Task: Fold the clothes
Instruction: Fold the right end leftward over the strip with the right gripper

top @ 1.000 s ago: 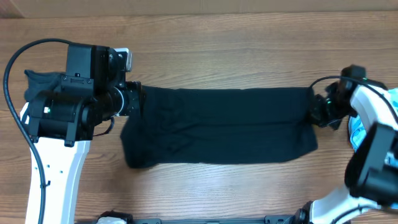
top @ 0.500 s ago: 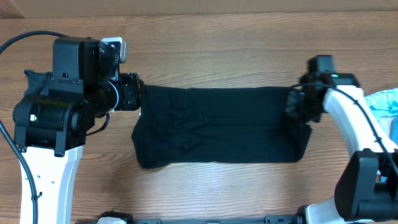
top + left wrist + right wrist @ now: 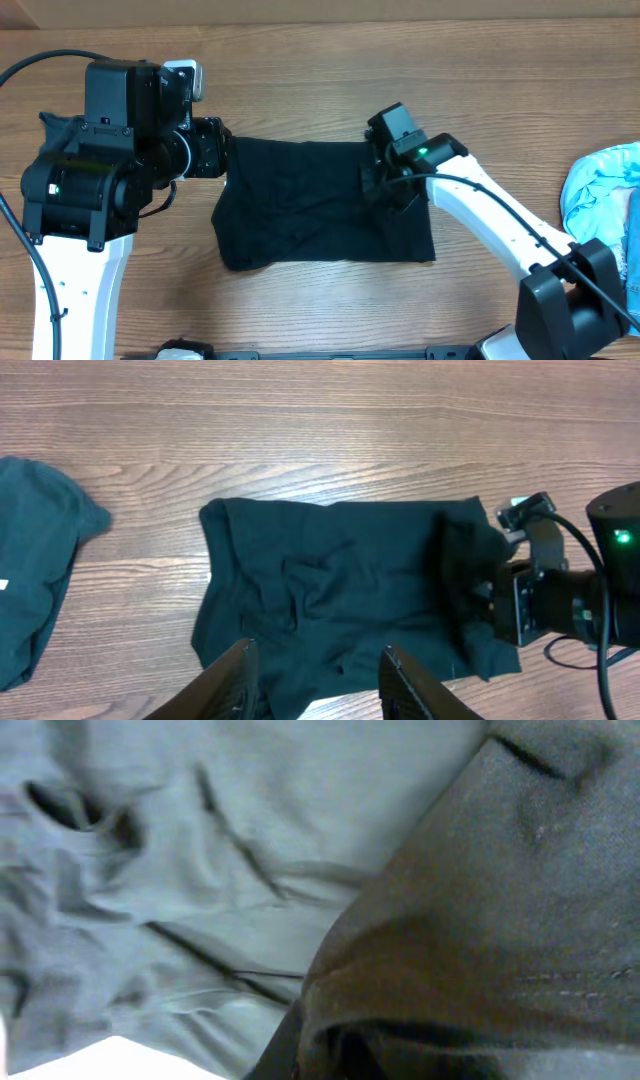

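- Overhead: the black garment (image 3: 290, 210) lay on the bench (image 3: 400, 80), its long axis running left to right. The right tool (image 3: 380, 185) sat over the garment's middle, seemingly clamped on the doubled-over right hem, with the garment's free left edge lying to its left. The left tool (image 3: 222, 160) stood at the top-left corner.
- Left wrist: its fingers (image 3: 240, 670) were apart, nothing between them.
- Right wrist: dark fabric filled the frame and no fingers showed. I judged the fold to be the right arm's to finish.
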Motion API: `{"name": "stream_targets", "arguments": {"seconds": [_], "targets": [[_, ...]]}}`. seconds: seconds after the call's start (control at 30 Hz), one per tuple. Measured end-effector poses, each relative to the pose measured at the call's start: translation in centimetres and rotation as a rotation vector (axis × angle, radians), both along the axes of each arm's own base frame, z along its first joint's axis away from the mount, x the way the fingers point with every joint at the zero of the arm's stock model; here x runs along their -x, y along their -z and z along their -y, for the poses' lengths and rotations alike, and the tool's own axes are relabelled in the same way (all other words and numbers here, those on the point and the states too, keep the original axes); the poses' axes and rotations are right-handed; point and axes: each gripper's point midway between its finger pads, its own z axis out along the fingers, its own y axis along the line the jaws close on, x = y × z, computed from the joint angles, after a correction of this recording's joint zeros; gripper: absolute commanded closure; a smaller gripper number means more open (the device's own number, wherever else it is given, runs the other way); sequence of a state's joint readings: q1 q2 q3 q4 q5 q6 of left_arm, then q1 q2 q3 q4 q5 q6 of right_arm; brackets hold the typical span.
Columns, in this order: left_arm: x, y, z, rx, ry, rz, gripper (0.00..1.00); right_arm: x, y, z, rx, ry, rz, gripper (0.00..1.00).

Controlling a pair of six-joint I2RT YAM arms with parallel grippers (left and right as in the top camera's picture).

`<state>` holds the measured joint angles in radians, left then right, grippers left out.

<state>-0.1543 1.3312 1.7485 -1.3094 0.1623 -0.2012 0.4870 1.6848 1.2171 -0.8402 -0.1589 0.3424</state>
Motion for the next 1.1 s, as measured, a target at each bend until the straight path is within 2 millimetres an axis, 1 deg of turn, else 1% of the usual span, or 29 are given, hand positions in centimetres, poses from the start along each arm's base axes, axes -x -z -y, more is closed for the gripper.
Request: {"name": "stream_targets", "arguments": {"seconds": [0.1, 0.2, 0.3, 0.37, 0.5, 0.63, 0.67, 0.7, 0.73, 0.8, 0.87, 0.93, 1.0, 1.03, 1.07, 1.1], "targets": [[0.0, 0.0, 0.0, 0.0, 0.0, 0.0, 0.57, 0.2, 0.1, -0.7, -0.033, 0.001, -0.018, 0.96], [0.0, 0.0, 0.0, 0.0, 0.0, -0.001, 0.57, 0.2, 0.9, -1.6, -0.066, -0.008, -0.045, 0.96], [0.0, 0.0, 0.0, 0.0, 0.0, -0.001, 0.56, 0.1, 0.6, -2.9, -0.102, -0.033, -0.028, 0.96], [0.0, 0.0, 0.0, 0.0, 0.0, -0.001, 0.57, 0.5, 0.4, -4.2, -0.126, -0.064, -0.019, 0.96], [0.0, 0.0, 0.0, 0.0, 0.0, -0.001, 0.56, 0.8, -0.1, -6.1, -0.163, -0.085, -0.003, 0.96], [0.0, 0.0, 0.0, 0.0, 0.0, -0.001, 0.57, 0.9, -0.4, -7.1, -0.186, -0.087, 0.004, 0.96], [0.0, 0.0, 0.0, 0.0, 0.0, -0.001, 0.57, 0.9, -0.4, -7.2, -0.191, -0.085, 0.006, 0.92], [0.0, 0.0, 0.0, 0.0, 0.0, -0.001, 0.57, 0.9, -0.4, -7.2, -0.192, -0.083, 0.005, 0.58], [0.0, 0.0, 0.0, 0.0, 0.0, -0.001, 0.57, 0.7, -0.5, -7.3, -0.196, -0.078, 0.007, 0.34], [0.0, 0.0, 0.0, 0.0, 0.0, -0.001, 0.57, 0.3, -0.8, -7.7, -0.218, -0.074, 0.027, 0.27], [0.0, 0.0, 0.0, 0.0, 0.0, -0.001, 0.57, -0.5, -1.7, -8.7, -0.271, -0.095, 0.069, 0.27], [0.0, 0.0, 0.0, 0.0, 0.0, -0.002, 0.57, -0.8, -2.5, -9.7, -0.322, -0.124, 0.092, 0.27], [0.0, 0.0, 0.0, 0.0, 0.0, -0.001, 0.57, -0.5, -2.7, -10.0, -0.347, -0.144, 0.081, 0.28], [0.0, 0.0, 0.0, 0.0, 0.0, -0.002, 0.57, -0.4, -2.6, -9.8, -0.347, -0.148, 0.072, 0.3], [0.0, 0.0, 0.0, 0.0, 0.0, -0.001, 0.56, -0.4, -2.5, -9.2, -0.34, -0.146, 0.056, 0.36], [0.0, 0.0, 0.0, 0.0, 0.0, -0.001, 0.56, -0.6, -2.4, -8.5, -0.332, -0.135, 0.044, 0.52]]}}
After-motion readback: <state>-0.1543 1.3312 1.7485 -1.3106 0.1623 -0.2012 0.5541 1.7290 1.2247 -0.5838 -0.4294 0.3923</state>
